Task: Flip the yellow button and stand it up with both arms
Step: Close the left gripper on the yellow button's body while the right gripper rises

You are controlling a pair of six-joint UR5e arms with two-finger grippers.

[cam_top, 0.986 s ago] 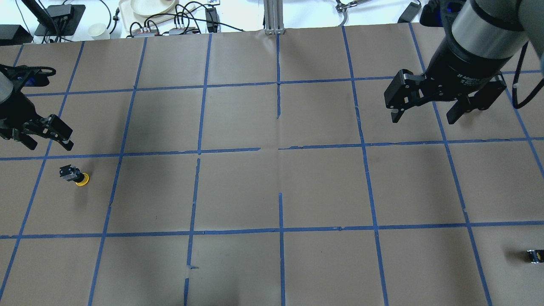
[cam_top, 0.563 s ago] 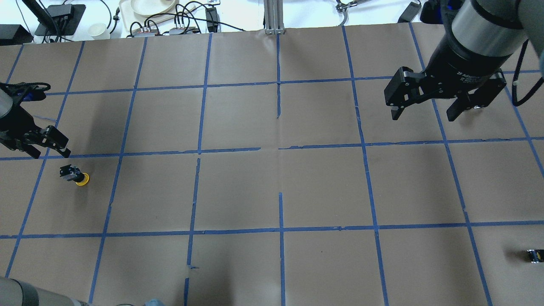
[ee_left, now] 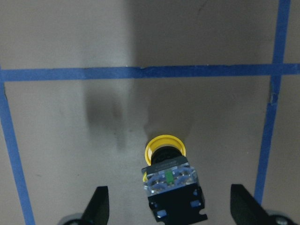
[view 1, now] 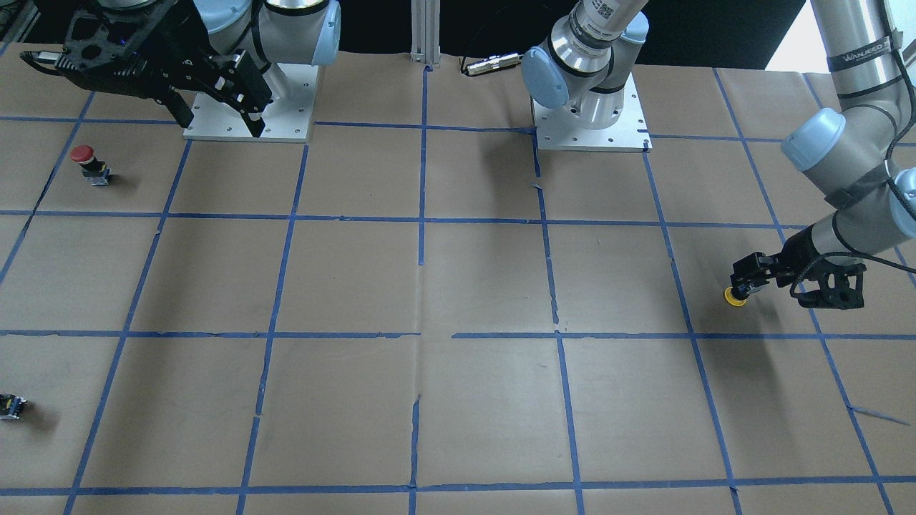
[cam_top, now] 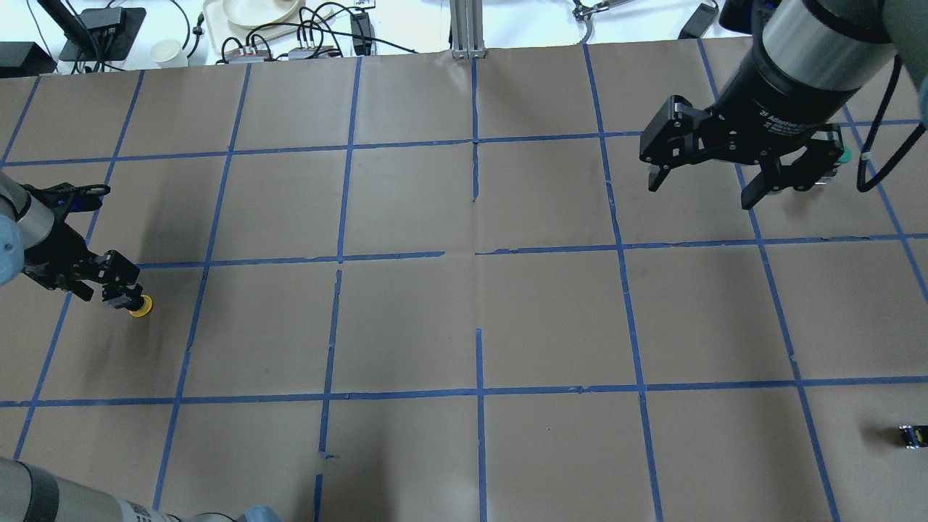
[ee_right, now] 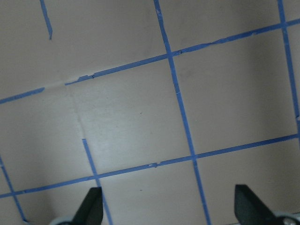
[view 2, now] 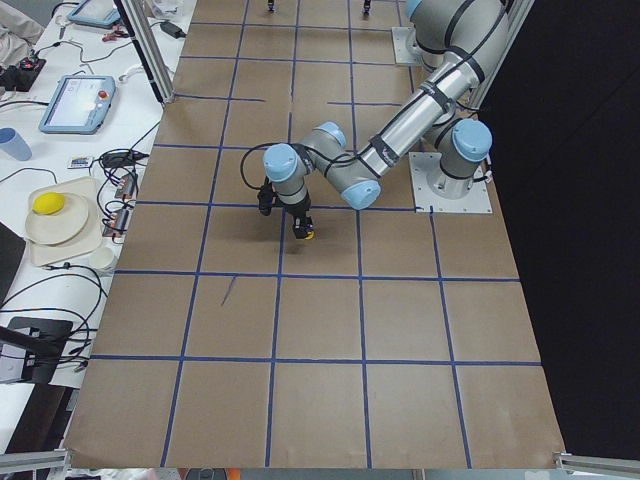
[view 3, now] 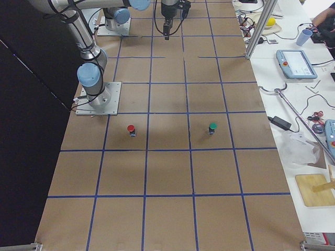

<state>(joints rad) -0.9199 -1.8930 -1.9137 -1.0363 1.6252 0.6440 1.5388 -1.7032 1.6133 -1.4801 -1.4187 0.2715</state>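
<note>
Left gripper, fingers spread, straddles the toppled yellow button (cap toward twelve o'clock) to pinch its body; right gripper hovers spread, ready.

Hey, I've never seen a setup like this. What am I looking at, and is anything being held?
It is a robot: a left arm and a right arm bolted to a paper-covered table, each ending in a two-finger gripper. Two pictures look down, from behind and from in front; two look from the table's ends; two come from wrist cameras. The left gripper is open and low, its fingers either side of the yellow button, which lies on its side. Nothing is held. The right gripper hangs open and empty above the table. A red button and a green button also sit there.
</note>
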